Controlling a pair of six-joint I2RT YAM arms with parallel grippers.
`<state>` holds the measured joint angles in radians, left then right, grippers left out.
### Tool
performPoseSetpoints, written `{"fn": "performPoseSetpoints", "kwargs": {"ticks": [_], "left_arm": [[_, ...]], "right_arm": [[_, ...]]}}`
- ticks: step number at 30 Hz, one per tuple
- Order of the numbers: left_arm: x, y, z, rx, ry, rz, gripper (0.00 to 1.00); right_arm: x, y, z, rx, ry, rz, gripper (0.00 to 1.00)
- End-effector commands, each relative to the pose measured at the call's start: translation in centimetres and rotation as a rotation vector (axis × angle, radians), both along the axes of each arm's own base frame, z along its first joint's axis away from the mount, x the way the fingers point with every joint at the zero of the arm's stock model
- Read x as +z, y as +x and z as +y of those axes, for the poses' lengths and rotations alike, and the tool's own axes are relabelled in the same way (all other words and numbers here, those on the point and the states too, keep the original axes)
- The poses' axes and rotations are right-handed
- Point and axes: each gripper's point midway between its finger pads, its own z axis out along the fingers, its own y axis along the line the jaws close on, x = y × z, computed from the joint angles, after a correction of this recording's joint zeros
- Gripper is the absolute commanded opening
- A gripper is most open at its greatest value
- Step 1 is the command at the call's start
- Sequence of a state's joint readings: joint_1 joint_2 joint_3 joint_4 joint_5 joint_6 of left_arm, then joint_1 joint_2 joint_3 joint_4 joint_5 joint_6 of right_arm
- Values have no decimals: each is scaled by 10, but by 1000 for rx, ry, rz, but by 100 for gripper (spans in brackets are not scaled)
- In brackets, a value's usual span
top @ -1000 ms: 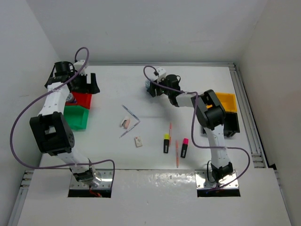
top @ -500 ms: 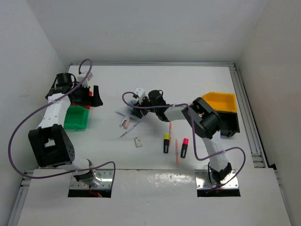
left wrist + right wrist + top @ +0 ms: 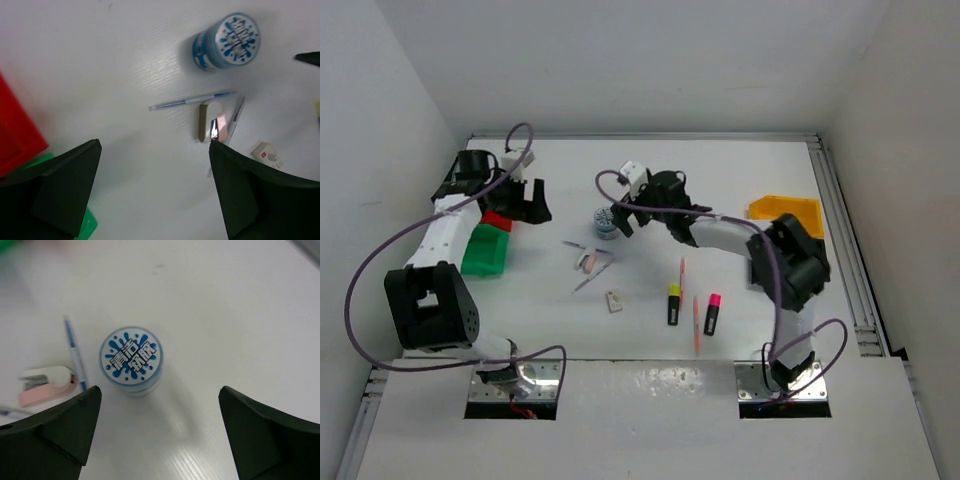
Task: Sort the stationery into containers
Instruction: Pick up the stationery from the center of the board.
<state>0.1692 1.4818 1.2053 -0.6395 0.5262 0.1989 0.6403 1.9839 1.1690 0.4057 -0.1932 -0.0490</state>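
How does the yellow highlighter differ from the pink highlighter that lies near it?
The yellow highlighter has a yellow cap; the pink highlighter has a pink one. The yellow one lies left of the orange pencil, the pink one right of it. The yellow one sits slightly higher in the top view. Both have black bodies and lie flat, nearly parallel, caps pointing up in that view.

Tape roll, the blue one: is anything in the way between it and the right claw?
No, nothing visible. The right gripper is open above the tape roll. The pen and the pink eraser lie beside it, not between.
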Motion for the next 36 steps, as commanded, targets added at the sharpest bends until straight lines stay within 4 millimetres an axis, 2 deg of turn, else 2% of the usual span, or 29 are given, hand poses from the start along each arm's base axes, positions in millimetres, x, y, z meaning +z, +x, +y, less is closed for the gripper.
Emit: {"fn": "performPoseSetpoints", "kwargs": {"ticks": [1, 2, 3, 4, 5, 6, 7, 8, 9, 10, 11, 12, 13, 14, 16, 20, 26, 36], "left_arm": [[14, 24, -38, -76, 7, -72, 96], [12, 30, -44, -79, 20, -66, 96], [10, 30, -67, -118, 18, -58, 95], [9, 33, -76, -124, 30, -50, 96], [4, 41, -89, -131, 77, -44, 95], [1, 45, -94, -125, 94, -29, 95], [-6, 49, -103, -124, 135, -4, 96], [-9, 52, -106, -124, 153, 5, 95], [-13, 53, -108, -124, 167, 20, 96], [-18, 60, -111, -125, 179, 28, 96], [-21, 60, -117, -136, 181, 37, 96], [-23, 61, -122, -144, 181, 44, 96], [-28, 66, -127, -153, 184, 57, 96], [-30, 66, -134, -165, 195, 62, 96], [-41, 68, -140, -176, 225, 92, 96], [-54, 67, -150, -200, 274, 113, 95], [-58, 66, -163, -230, 251, 116, 94], [-74, 63, -172, -245, 277, 137, 89]], "right_arm": [[101, -5, -26, -36, 123, 4, 99], [114, -7, -34, -44, 138, 23, 99], [125, -17, -54, -59, 125, 72, 99], [128, -22, -66, -75, 107, 104, 99], [132, -19, -86, -109, 99, 107, 99], [136, -31, -104, -130, 78, 134, 99], [121, -35, -133, -187, 50, 186, 98], [121, -36, -148, -220, 56, 188, 98], [128, -45, -163, -249, 67, 189, 98], [114, -55, -178, -285, 61, 230, 97], [107, -57, -199, -332, 63, 250, 97], [116, -64, -208, -347, 79, 228, 97], [102, -74, -216, -362, 71, 254, 96], [100, -76, -227, -392, 76, 255, 96], [93, -89, -236, -408, 79, 256, 96], [82, -95, -247, -445, 100, 287, 96], [81, -90, -244, -436, 113, 314, 95], [75, -80, -236, -424, 136, 355, 93]]}}
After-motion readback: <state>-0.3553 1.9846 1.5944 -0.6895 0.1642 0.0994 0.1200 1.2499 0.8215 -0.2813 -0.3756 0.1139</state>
